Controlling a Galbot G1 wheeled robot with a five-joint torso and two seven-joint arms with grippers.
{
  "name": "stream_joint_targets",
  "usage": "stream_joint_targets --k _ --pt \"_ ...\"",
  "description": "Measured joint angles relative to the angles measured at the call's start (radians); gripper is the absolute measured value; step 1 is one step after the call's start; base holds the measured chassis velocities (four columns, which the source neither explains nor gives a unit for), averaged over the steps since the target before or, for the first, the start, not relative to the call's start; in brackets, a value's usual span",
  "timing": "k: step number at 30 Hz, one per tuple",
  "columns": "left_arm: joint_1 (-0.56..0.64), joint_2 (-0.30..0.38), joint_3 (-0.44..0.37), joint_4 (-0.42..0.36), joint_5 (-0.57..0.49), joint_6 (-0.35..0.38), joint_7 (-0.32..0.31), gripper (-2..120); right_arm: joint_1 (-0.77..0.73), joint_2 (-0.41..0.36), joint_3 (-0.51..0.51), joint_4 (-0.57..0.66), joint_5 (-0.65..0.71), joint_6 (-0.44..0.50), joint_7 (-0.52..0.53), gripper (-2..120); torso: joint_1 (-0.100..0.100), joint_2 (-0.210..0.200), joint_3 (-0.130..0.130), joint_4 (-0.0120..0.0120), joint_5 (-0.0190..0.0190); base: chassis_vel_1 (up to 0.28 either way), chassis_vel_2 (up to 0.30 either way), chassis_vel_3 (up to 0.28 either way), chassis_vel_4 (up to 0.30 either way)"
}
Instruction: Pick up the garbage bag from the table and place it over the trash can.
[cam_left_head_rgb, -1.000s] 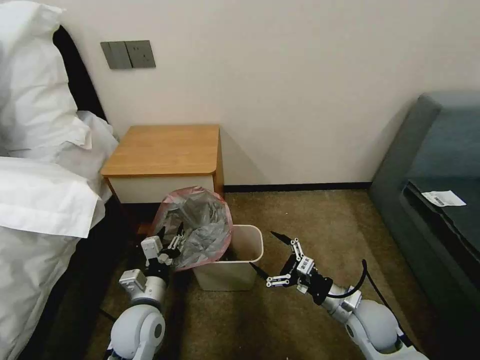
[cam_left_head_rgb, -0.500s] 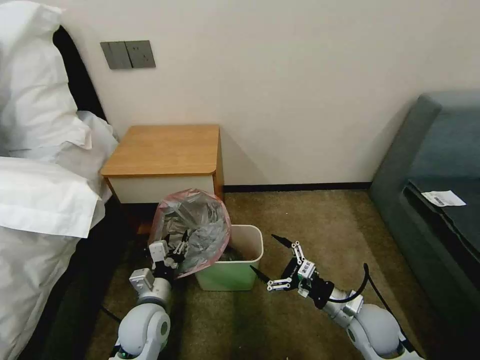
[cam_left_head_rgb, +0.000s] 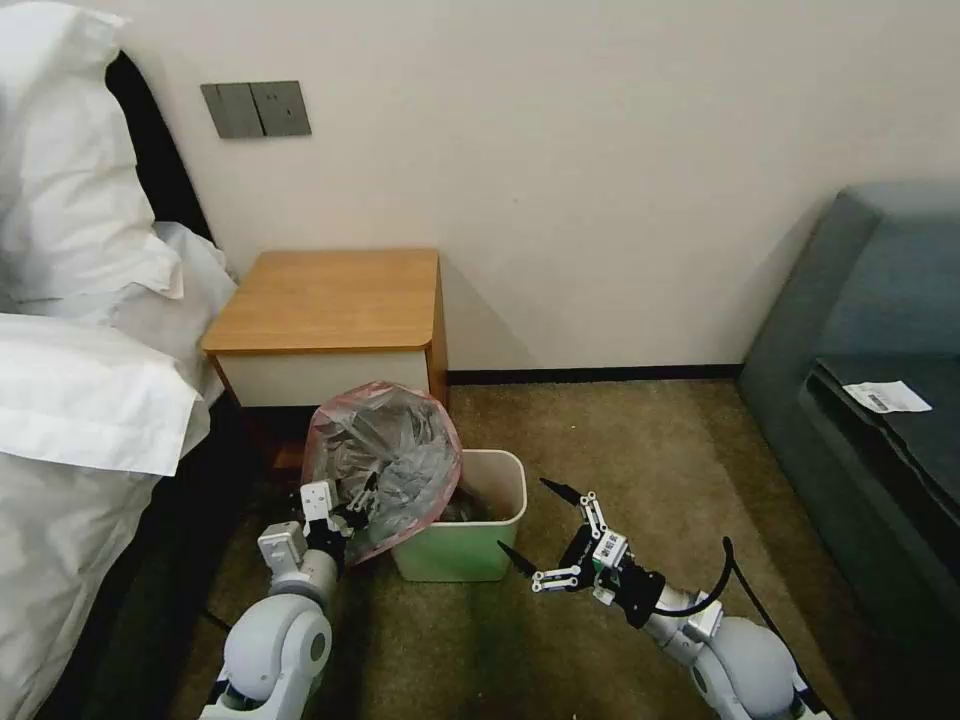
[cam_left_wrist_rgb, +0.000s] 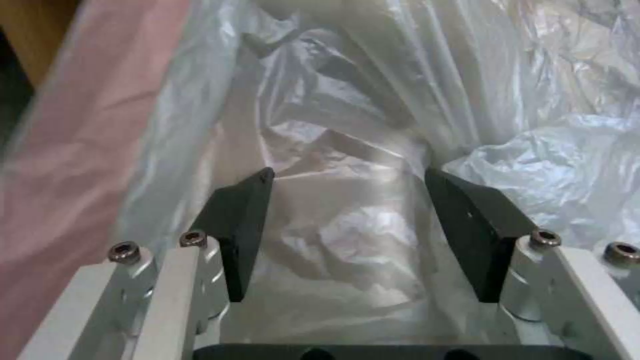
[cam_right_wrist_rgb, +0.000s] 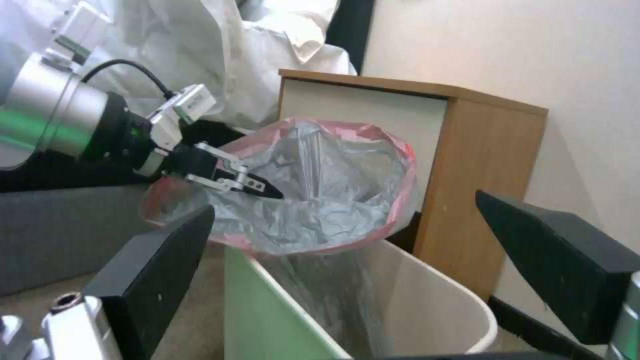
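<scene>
Crinkly plastic: the garbage bag (cam_left_head_rgb: 385, 470) is ballooning over the left end of the trash can (cam_left_head_rgb: 470, 560), its lower part trailing down inside the bin, its pink rim tilted up and facing you.
Left gripper (cam_left_head_rgb: 350, 497): you are reaching into the bag's mouth; in the left wrist view the fingers (cam_left_wrist_rgb: 240, 225) are standing apart with film between them, so it is spread, not pinching anything.
Right gripper (cam_left_head_rgb: 535, 530): you are hovering it wide and empty, just beside the bin's right end, well clear of the carpet.
Table (cam_left_head_rgb: 330, 300): its top is bare; it is standing just behind the bin.
Task stage: bag is off the table, rim is not yet seated round the bin's lip.
Risk 1: thin film is likely snagging on the left fingertips; pulling out could be dragging the whole bag off.
Risk 2: only one end is draped, so the rim could be slipping inside the bin.
Risk 3: the bin looks light; pushing sideways may be shoving or tipping it.
</scene>
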Motion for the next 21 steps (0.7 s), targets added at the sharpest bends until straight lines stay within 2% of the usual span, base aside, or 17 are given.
stream_joint_targets --k 6,9,12,21 --pt "-0.021 0.005 0.003 -0.002 -0.034 0.06 0.0 61 -0.002 -0.002 0.003 0.006 -0.003 0.0 -0.001 100 0.0 0.0 0.0 0.0 0.0 0.0 0.0 0.0 0.0" --pt "-0.043 0.014 0.003 -0.003 -0.04 0.131 0.005 62 -0.011 -0.001 0.006 0.012 -0.005 0.0 -0.005 100 0.0 0.0 0.0 0.0 0.0 0.0 0.0 0.0 0.0" --pt "-0.054 0.018 0.001 0.005 -0.042 0.154 0.006 62 -0.014 -0.002 0.009 0.014 -0.006 0.0 -0.008 100 0.0 0.0 0.0 0.0 0.0001 0.0 0.0 0.0 0.0" --pt "-0.087 0.018 -0.005 0.045 -0.047 0.162 0.0 62 -0.022 -0.002 0.017 0.016 -0.01 0.0 -0.012 100 0.0 0.0 0.0 0.0 0.0 0.0 0.0 0.0 0.0"
